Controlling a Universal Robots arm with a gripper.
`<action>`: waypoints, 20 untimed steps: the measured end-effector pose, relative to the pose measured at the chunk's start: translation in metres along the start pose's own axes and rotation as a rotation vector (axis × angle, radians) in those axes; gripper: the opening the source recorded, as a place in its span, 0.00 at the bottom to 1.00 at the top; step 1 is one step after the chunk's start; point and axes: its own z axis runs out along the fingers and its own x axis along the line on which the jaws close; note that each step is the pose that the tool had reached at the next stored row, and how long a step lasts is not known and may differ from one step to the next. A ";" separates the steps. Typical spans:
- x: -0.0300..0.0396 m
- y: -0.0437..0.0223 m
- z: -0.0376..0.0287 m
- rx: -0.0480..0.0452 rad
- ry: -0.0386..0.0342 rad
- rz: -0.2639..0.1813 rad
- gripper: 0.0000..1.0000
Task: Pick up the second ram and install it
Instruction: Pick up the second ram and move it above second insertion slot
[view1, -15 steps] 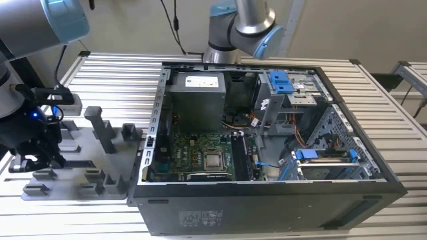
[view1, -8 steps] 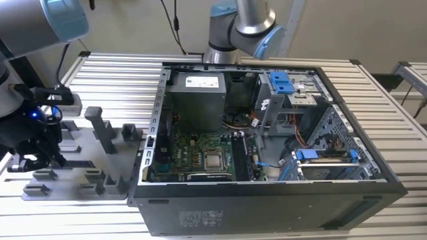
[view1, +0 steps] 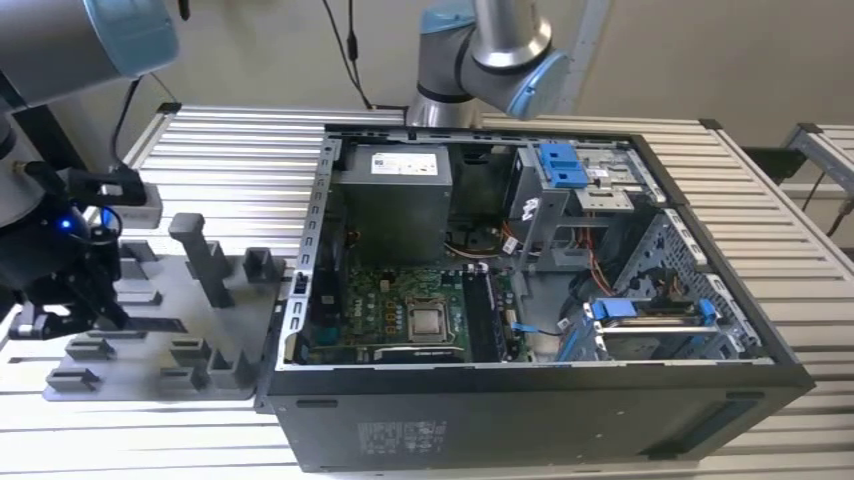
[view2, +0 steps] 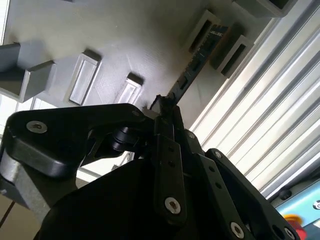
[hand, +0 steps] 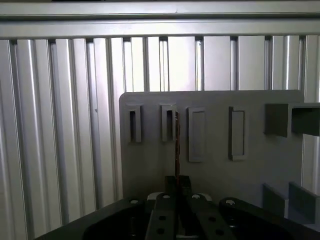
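Reaches down at the exterior view's left, wrist pointing down, over grey slotted tray (view1: 147, 340) on ribbed aluminium worktop (view1: 227, 150). Clamps black fingers (hand: 185, 184) on thin green ram stick (hand: 176, 145), edge-on in the first wrist view, between two raised slot blocks. Stands well apart from open black computer case (view1: 534, 420).

Ribbed bare-metal table (hand: 60, 125), matt grey plastic tray (hand: 215, 175) (slightly grainy), matt black pincer (hand: 178, 181)
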 end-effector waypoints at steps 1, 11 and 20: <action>0.0000 -0.0004 -0.0004 -0.0067 -0.0013 0.000 0.15; -0.0005 -0.0007 -0.0098 -0.0195 -0.0057 0.002 0.15; -0.0010 -0.0008 -0.0186 -0.0195 -0.0056 0.002 0.15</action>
